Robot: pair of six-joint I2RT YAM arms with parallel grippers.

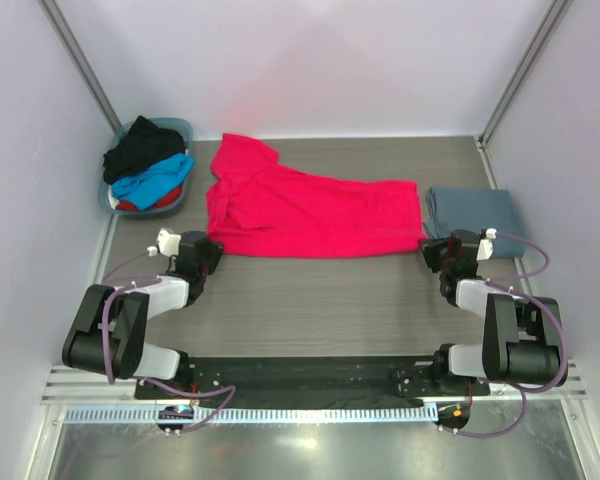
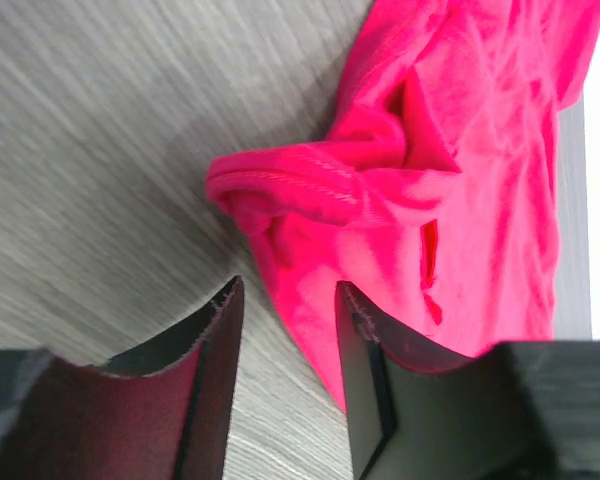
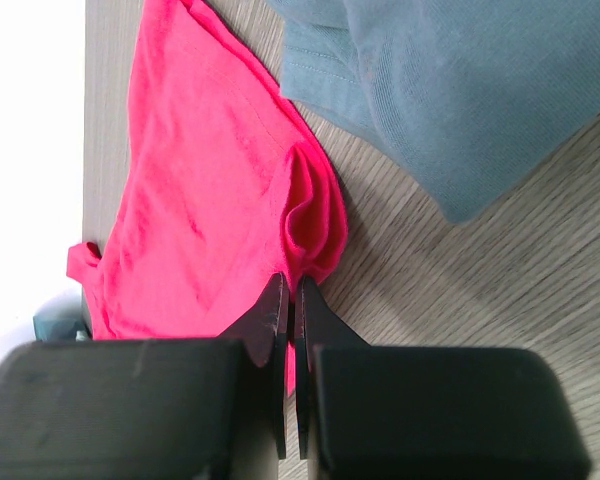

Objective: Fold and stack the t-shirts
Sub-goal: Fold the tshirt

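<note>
**Two-arm folding station, seen from above and from each wrist.** The red-pink t-shirt (image 1: 315,212) lies lengthwise across the middle of the worktop (image 1: 320,310), its collar end rumpled toward the left. A folded grey-blue t-shirt (image 1: 477,215) rests just beside its right end. A heap of unfolded shirts (image 1: 148,165) waits in the basket (image 1: 184,127) at the far left corner.

The left hand (image 2: 285,290) is released, its jaws apart and straddling the near edge of the cloth beside a bunched sleeve, without squeezing it. The right hand (image 3: 289,285) is clenched and appears to pinch the near-right hem, where a small ridge of fabric rises at the fingertips.

**Risks, as judged.**
- With only one corner held, any lift or sweep by the right arm would drag the shirt askew and spoil its flat lay.
- The pinch may have caught one layer only, letting the under layer slide.
- The bunched sleeve at the left could be folded in as a lump.
- A wide motion of the right arm could snag and disturb the grey-blue t-shirt close by.
</note>
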